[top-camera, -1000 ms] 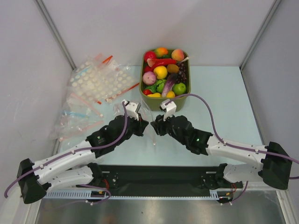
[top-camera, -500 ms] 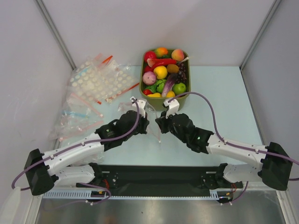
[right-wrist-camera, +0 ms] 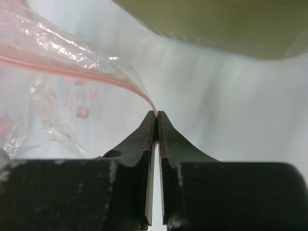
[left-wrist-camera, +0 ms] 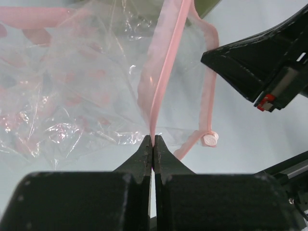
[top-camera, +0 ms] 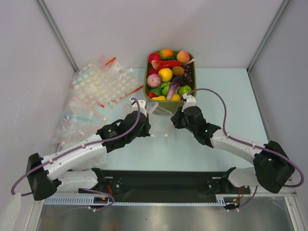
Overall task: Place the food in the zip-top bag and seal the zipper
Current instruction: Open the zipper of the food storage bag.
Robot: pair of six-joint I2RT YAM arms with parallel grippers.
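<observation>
The clear zip-top bag [top-camera: 159,112] hangs between my two grippers just in front of the olive-green tub [top-camera: 189,103]. The food [top-camera: 166,74], glossy toy fruits and vegetables, fills that tub. My left gripper [top-camera: 147,121] is shut on the bag's pink zipper [left-wrist-camera: 161,86], pinched at its fingertips [left-wrist-camera: 153,142]. My right gripper [top-camera: 173,120] is shut on the other end of the zipper [right-wrist-camera: 96,73], pinched at its tips [right-wrist-camera: 157,115]. The bag [left-wrist-camera: 82,96] looks empty. A loose end of the pink strip [left-wrist-camera: 210,139] dangles. The right gripper's body [left-wrist-camera: 260,62] shows in the left wrist view.
A pile of white-dotted clear bags [top-camera: 101,84] lies at the back left, with a blue-strip bag [top-camera: 74,117] in front of it. The tub's wall [right-wrist-camera: 216,24] is just in front of my right gripper. White booth walls stand on three sides.
The right gripper has moved toward the tub with the bag's strip. The right gripper has shifted right, away from the left, stretching the bag's mouth between them.
</observation>
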